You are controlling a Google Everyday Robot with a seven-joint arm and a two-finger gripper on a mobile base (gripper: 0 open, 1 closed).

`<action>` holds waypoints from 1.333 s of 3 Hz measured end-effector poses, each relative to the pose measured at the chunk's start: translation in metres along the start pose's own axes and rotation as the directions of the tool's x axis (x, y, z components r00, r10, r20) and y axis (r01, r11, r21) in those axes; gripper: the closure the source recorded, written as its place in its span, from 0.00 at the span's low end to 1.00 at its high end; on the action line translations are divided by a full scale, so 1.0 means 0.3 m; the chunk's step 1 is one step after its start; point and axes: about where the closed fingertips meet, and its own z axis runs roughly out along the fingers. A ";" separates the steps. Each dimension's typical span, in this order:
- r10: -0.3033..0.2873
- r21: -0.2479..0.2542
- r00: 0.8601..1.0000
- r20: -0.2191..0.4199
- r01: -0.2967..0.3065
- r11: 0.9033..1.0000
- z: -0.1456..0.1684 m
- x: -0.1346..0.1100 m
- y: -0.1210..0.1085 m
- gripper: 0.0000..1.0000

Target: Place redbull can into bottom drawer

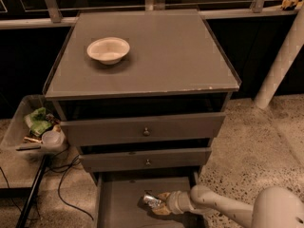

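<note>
The bottom drawer [116,201] of the grey cabinet is pulled open, a flat tray with low walls. My gripper [158,203] reaches into it from the right, with its cream arm coming in from the lower right corner. Its tan fingers [164,195] are shut on the redbull can [151,201], a small silver cylinder with dark markings. The can lies tilted low over the drawer floor, near the middle right. I cannot tell whether it touches the floor.
A cream bowl [108,49] sits on the cabinet top at the back left. Two upper drawers [145,131] with small knobs stick out slightly. A clear bin of clutter [35,127] and cables are at the left. A white post [280,61] stands at the right.
</note>
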 end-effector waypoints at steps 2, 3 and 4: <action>0.021 0.041 0.999 0.029 -0.022 0.999 0.048 0.122 -0.042 1.00; 0.024 0.047 0.999 0.030 -0.025 0.999 0.052 0.132 -0.051 0.82; 0.024 0.047 0.999 0.030 -0.025 0.999 0.052 0.132 -0.051 0.59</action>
